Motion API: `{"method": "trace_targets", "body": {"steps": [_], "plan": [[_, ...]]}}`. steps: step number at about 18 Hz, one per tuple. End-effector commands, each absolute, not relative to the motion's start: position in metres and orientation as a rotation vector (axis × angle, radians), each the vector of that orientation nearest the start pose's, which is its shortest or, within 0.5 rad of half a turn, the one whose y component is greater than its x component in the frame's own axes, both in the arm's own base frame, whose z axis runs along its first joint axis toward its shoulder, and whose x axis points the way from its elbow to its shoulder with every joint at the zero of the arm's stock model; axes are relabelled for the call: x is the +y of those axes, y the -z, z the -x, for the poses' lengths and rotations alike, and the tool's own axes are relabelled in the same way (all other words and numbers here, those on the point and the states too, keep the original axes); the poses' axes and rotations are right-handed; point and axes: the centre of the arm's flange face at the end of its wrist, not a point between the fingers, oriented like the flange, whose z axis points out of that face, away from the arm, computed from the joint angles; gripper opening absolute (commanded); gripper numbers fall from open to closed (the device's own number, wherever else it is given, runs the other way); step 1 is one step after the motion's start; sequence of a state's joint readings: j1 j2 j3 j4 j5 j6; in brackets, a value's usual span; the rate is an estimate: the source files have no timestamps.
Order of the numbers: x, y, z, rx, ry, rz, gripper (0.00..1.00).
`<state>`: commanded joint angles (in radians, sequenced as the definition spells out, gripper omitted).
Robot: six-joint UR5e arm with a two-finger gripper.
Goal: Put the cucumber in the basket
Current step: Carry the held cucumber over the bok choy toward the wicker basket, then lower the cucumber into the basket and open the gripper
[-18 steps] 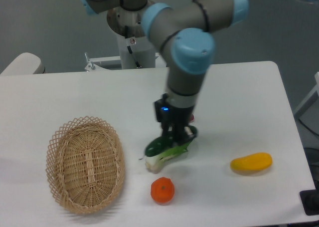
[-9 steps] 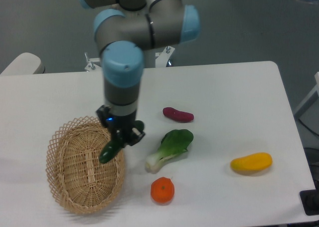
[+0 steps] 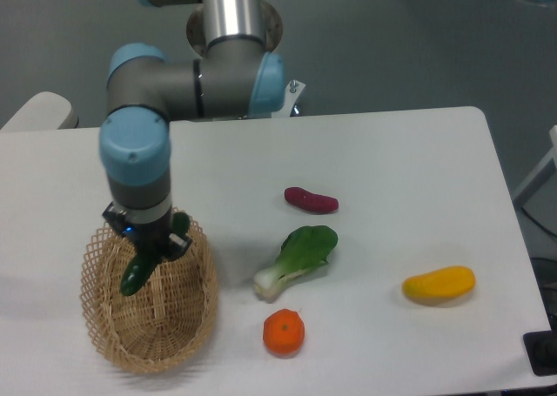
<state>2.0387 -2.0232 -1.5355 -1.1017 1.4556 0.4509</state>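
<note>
While clamped between the fingers of the gripper (image 3: 150, 250), cucumber (image 3: 137, 274) tilted above the interior of the wicker basket (image 3: 187, 326), lower end pointing left. To the right on the white table (image 3: 409, 161): bok choy (image 3: 298, 258), purple eggplant (image 3: 311, 200), orange tangerine (image 3: 284, 332), yellow mango (image 3: 439, 284).

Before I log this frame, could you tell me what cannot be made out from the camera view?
- Gripper fingertips: hidden behind the cucumber, so the grip contact is unclear.
- Cucumber height above the basket floor: a single view cannot settle it.
- Black item at the lower right edge: cut off by the frame.
</note>
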Motion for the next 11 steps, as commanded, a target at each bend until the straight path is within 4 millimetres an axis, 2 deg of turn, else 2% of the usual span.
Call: {"method": "trace_targets", "body": {"steps": [3, 6, 11], "plan": [[0.655, -0.273, 0.154, 0.076, 0.069, 3.045, 0.12], [0.652, -0.249, 0.155, 0.096, 0.058, 3.091, 0.15], [0.652, -0.234, 0.152, 0.113, 0.04, 3.083, 0.15]]}}
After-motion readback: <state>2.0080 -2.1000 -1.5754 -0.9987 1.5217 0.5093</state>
